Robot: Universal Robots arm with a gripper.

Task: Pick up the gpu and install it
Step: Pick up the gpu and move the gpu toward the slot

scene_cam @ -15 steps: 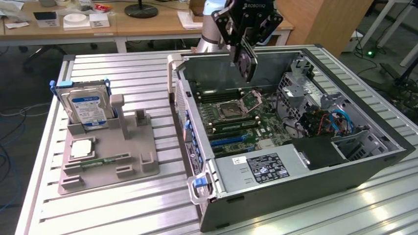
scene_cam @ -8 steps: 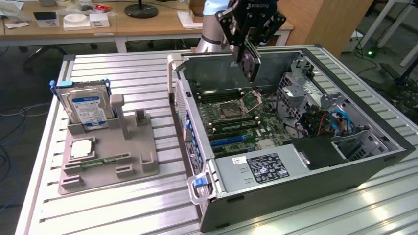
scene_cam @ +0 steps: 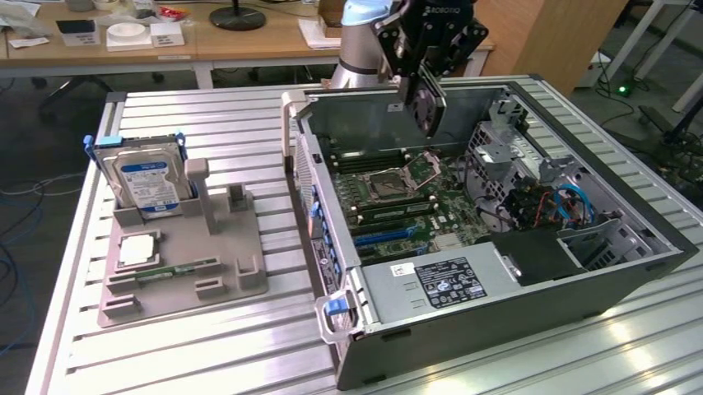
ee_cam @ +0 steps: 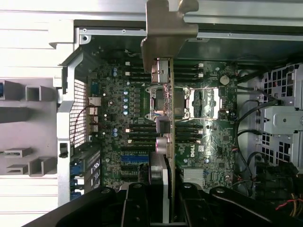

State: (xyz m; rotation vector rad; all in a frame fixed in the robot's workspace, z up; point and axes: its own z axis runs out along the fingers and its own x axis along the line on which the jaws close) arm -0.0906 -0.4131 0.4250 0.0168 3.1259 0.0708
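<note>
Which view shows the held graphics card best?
The exterior view: the thin dark rectangular gpu hangs from the pincer, face visible, above the open grey computer case. The wrist view shows it edge-on, with its beige metal bracket.

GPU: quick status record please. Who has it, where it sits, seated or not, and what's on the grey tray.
gripper: shut on the gpu
gpu position: hanging edge-down above the motherboard, over the open computer case
seated: no, not in a slot
bracket: on the card's end away from the gripper
tray: hard drive standing, memory stick lying flat
</note>
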